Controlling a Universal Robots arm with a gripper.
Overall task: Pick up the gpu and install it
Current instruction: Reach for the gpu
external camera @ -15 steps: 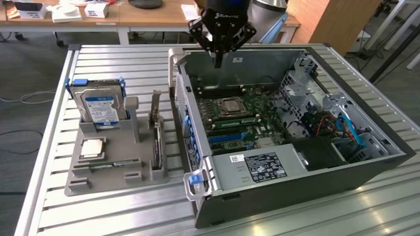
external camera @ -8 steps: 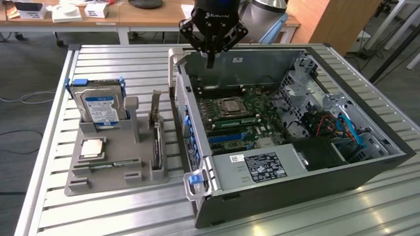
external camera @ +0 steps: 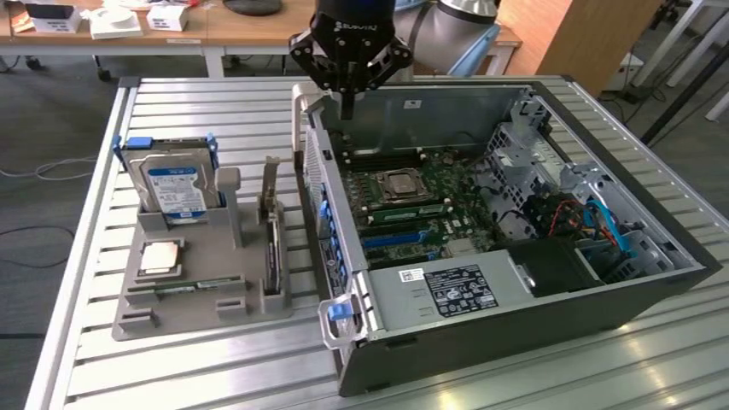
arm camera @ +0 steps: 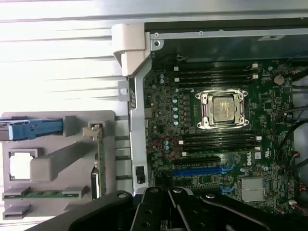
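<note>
The gpu (external camera: 271,229) is a thin dark card with a pale bracket strip. It stands on edge in a slot at the side of the grey holder (external camera: 188,318) nearest the case; the wrist view shows the gpu (arm camera: 99,163) edge-on. My gripper (external camera: 347,104) hangs shut with nothing in it above the far corner of the open computer case (external camera: 513,342), well above and beyond the gpu. In the wrist view the motherboard (arm camera: 216,139) lies below, with its blue slot (arm camera: 197,171) and black slots bare.
The holder also carries a silver hard drive (external camera: 177,184) with a blue label, a processor chip (external camera: 160,256) and a green memory stick (external camera: 188,286). A power supply (external camera: 456,290) and cables fill the case's near end. The slatted metal table (external camera: 205,376) runs around both.
</note>
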